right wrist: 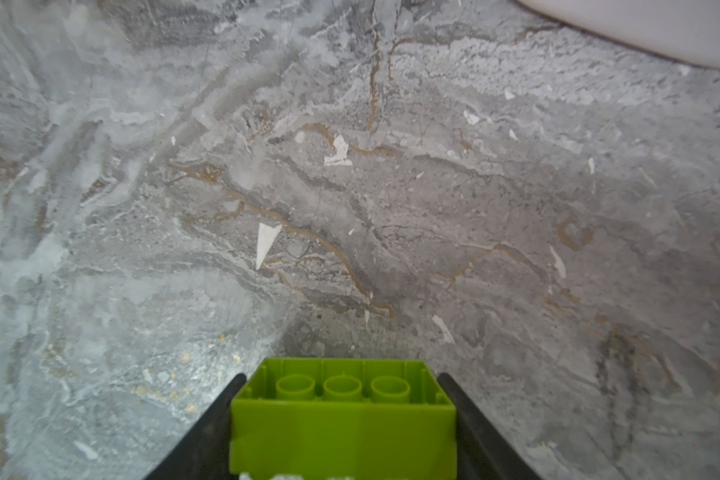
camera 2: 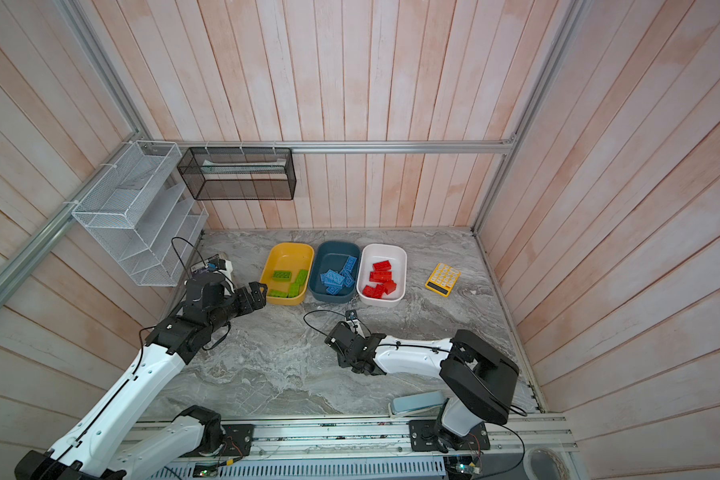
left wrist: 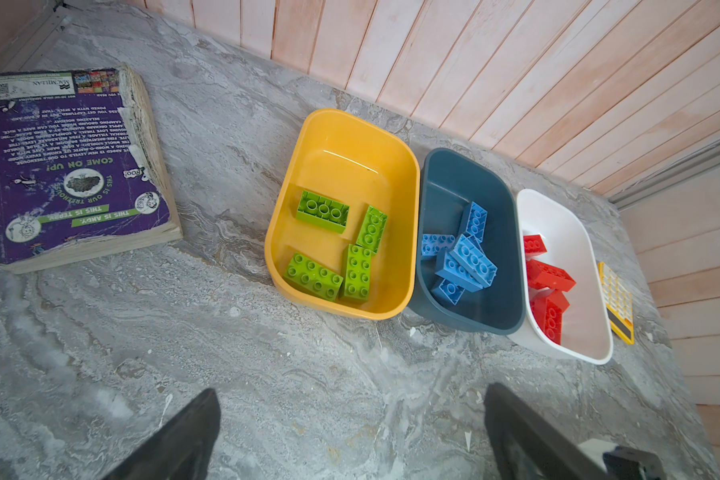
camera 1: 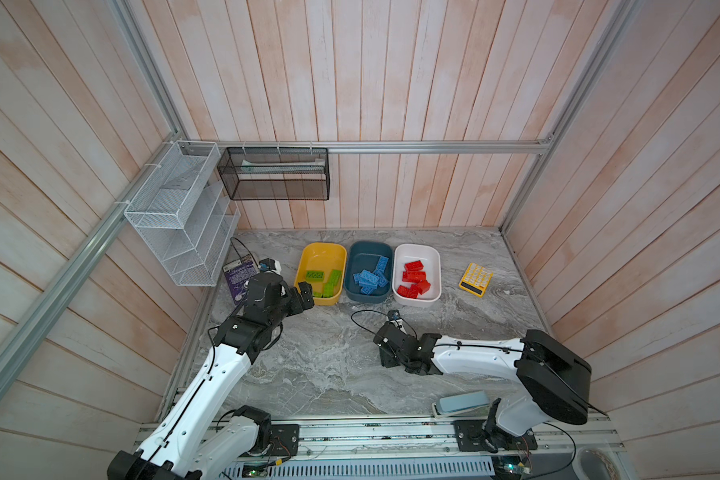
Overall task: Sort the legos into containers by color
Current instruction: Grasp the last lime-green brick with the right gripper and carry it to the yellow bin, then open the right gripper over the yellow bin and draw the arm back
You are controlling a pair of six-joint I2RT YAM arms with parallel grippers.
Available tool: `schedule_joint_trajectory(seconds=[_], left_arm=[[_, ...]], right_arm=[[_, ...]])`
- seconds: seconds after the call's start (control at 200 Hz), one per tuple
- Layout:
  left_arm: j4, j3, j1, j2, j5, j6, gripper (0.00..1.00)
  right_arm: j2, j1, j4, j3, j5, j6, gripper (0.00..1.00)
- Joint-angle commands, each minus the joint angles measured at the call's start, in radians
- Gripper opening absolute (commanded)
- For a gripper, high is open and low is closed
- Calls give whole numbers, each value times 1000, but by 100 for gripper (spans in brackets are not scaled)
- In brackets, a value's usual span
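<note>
A: Looking at the right gripper [right wrist: 341, 376], does it hold something?
B: Yes. Its fingers press both sides of a lime green brick [right wrist: 343, 419], close to the marble table [right wrist: 350, 208], near the white tub [right wrist: 641, 29].
A: What can go wrong?
B: The yellow tub [camera 1: 323, 249] is ahead to the left. The left gripper [left wrist: 350, 392], wide open and empty, hangs just beside it. The arms may collide there, or the brick may slip.
</note>
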Motion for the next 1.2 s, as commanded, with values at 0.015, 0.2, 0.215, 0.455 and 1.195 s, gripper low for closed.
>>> schedule_joint_trajectory(seconds=[0.015, 0.2, 0.215, 0.455, 1.195], left_arm=[[-12, -18, -3, -51, -15, 6, 100], [-16, -83, -2, -171, -6, -20, 100], [-18, -89, -2, -180, -6, -21, 100], [-67, -138, -2, -360, -12, -36, 100], [-107, -172, -3, -489, -38, -53, 100]], right_arm=[[-38, 8, -19, 62, 2, -55, 58], [-15, 5, -27, 251, -60, -193, 56], [-7, 4, -26, 274, -67, -208, 56], [207, -41, -25, 629, -177, -368, 55], [700, -175, -117, 1243, -333, -441, 83]])
